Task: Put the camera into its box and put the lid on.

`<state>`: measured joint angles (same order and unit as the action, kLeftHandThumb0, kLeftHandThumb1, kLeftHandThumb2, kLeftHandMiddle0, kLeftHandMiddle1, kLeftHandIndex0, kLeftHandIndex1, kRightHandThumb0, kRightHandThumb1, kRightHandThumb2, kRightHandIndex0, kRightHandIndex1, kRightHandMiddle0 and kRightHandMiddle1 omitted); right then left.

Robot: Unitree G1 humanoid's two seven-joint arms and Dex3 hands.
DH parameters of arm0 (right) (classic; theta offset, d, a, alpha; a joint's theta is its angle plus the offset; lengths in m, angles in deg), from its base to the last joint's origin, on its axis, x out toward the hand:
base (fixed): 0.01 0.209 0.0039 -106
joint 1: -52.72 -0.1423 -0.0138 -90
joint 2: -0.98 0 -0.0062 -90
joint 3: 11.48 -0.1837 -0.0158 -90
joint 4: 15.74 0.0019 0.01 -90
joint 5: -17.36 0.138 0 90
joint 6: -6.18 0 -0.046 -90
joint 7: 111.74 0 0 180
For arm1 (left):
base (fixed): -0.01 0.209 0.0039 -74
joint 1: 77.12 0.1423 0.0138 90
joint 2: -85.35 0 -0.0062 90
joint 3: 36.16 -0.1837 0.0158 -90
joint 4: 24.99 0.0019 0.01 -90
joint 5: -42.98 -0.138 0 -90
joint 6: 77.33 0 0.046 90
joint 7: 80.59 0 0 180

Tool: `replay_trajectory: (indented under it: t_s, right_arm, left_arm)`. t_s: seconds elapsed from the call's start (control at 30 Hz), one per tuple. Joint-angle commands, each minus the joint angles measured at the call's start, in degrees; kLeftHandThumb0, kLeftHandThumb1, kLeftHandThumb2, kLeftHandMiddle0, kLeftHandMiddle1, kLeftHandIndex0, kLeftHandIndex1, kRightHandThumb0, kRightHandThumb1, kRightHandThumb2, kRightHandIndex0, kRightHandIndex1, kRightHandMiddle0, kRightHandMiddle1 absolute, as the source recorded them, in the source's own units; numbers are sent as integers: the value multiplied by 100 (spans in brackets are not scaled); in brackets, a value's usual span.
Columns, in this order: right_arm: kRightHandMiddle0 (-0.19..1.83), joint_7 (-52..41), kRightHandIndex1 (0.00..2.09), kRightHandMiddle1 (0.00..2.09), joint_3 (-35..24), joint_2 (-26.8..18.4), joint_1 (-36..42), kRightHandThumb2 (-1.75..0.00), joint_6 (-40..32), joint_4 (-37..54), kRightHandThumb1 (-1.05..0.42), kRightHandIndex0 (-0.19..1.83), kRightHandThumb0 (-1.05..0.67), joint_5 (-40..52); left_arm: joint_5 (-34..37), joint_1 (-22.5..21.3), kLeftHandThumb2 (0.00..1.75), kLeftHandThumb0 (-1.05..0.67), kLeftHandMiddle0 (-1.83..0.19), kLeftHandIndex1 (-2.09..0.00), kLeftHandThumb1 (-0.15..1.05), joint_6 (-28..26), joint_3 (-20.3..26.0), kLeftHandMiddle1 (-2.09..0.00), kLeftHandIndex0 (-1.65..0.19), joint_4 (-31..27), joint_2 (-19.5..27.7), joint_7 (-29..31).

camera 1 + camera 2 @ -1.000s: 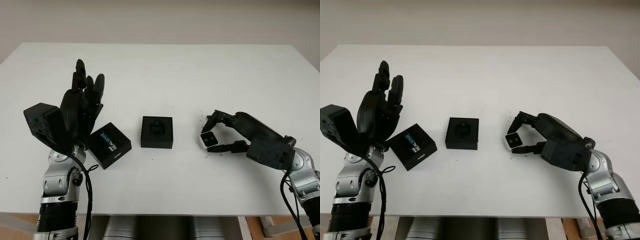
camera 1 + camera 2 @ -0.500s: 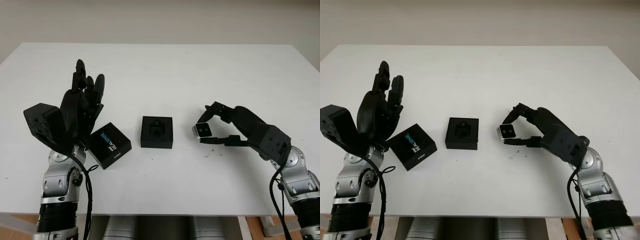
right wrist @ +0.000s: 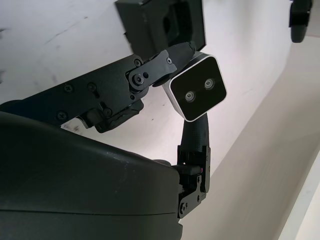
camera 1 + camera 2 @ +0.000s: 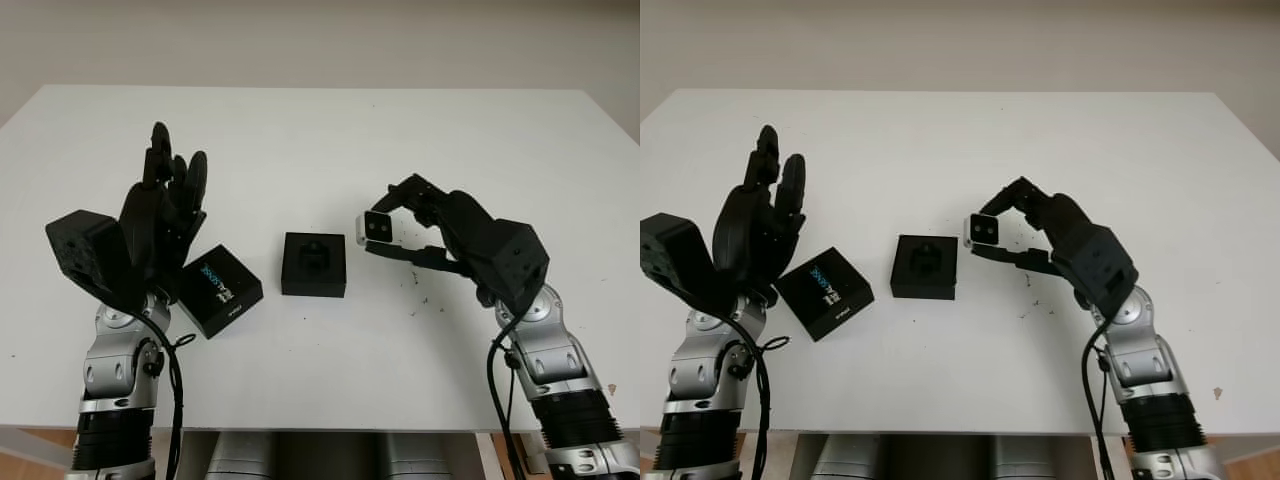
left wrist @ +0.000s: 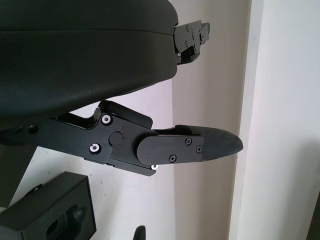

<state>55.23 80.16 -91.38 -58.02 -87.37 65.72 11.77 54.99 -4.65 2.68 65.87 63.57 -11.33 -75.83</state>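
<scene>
Camera point(image 4: 379, 228): a small silver block with two lenses, pinched in the right hand point(image 4: 415, 225) and held clear of the white surface point(image 4: 400, 140), just beside the box.
Box point(image 4: 314, 264): black and open, its moulded insert showing, sitting mid-surface between the two hands.
Lid point(image 4: 220, 291): black, printed face up, lying on the surface just left of the box, apart from it.
Right hand: fingers point(image 3: 150, 67) closed on the camera's edges, the lens face turned outward.
Left hand point(image 4: 160, 215): open, raised above the surface near the lid, holding nothing.
Done: the camera appears lifted and brought close to the box.
Left: by these views, seating the camera in the insert, then fetching the lid and fitting it on.
</scene>
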Motion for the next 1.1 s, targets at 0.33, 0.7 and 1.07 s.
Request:
replay_trajectory:
  t_s: [0.33,0.7,1.07]
  right_arm:
    - [33,610,8,176,219,913,-232,-5,-843,280,-94,30,-45,-66]
    - [30,792,6,172,375,1116,-51,-5,-1153,505,-94,30,-42,-202]
    - [31,697,6,171,515,933,-25,-5,-1268,672,-93,30,-40,-491]
  left_arm:
    - [12,39,41,-65,19,0,105,-14,-26,0,19,-161,-63,-51]
    - [39,66,39,-66,19,0,105,8,-24,0,19,-158,-96,-41]
    - [43,16,40,-66,19,0,105,-67,-44,0,19,-184,-99,-26]
